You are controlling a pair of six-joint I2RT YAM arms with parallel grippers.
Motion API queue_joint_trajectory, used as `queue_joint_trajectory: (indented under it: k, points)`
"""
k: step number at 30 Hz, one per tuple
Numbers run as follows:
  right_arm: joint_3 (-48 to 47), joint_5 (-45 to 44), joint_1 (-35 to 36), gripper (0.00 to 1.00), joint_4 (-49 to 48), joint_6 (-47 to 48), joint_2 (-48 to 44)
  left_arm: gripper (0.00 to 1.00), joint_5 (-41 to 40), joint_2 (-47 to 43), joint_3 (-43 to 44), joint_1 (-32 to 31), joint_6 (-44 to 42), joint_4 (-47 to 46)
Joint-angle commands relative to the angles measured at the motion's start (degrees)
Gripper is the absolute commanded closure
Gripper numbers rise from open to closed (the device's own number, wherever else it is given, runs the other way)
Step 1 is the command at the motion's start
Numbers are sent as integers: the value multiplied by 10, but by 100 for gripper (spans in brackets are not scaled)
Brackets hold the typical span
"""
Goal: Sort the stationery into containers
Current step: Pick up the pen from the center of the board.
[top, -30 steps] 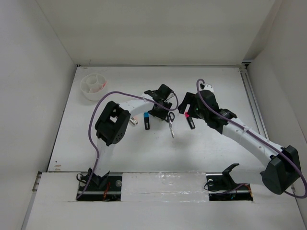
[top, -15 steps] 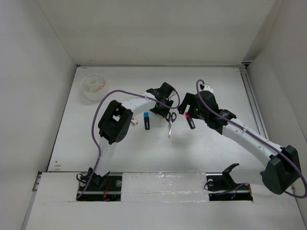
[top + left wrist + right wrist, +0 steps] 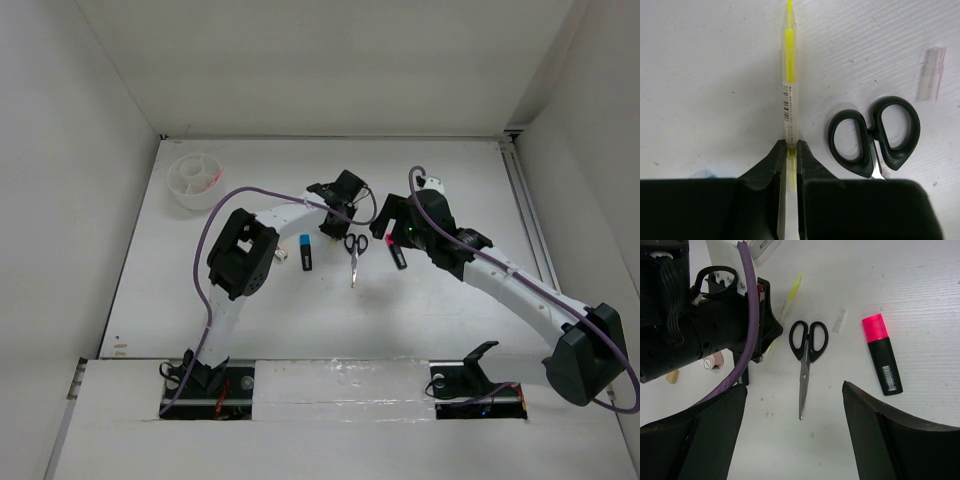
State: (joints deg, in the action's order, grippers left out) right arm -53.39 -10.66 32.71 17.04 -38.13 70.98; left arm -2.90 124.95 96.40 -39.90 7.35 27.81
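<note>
My left gripper [image 3: 789, 152] is shut on the near end of the thin pale-yellow stick [image 3: 788, 75], which points away over the table. It also shows in the top view [image 3: 335, 213]. The black-handled scissors [image 3: 352, 252] lie just right of it, handles by the fingers [image 3: 872, 134]. My right gripper [image 3: 795, 427] is open and empty above the table by the pink-cap marker. The pink-cap marker [image 3: 882, 355] lies to the right of the scissors. The blue-cap marker [image 3: 306, 252] lies to their left. The white divided cup [image 3: 195, 180] stands at the far left, with something pink inside.
A small clear piece [image 3: 932, 75] lies beyond the scissors. A tan eraser [image 3: 672, 376] and a small white-pink piece [image 3: 710, 361] lie behind the left arm. The left arm's purple cable [image 3: 747, 315] crosses the right wrist view. White walls enclose the table.
My left gripper has moved a little toward the far side. The right arm has barely moved.
</note>
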Motion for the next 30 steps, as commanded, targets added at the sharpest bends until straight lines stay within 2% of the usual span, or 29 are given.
queue_joint_trajectory:
  k: [1,5,8,16,23,30]
  points:
    - [5,5,0,17,-34,7,-1,100,8,50,-6,3,-1,29]
    - [5,18,-6,17,-40,7,-1,100,8,50,-6,3,5,34]
    - [-3,18,-12,17,-40,7,17,100,-5,17,-6,9,19,39]
    - [-112,-45,-12,21,14,-26,173,100,-81,-140,-7,19,71,52]
    - [-158,-80,-12,22,33,-73,251,100,-136,-309,-82,-3,77,55]
    - [-199,-104,-7,25,70,-109,328,100,-136,-471,-194,-3,93,26]
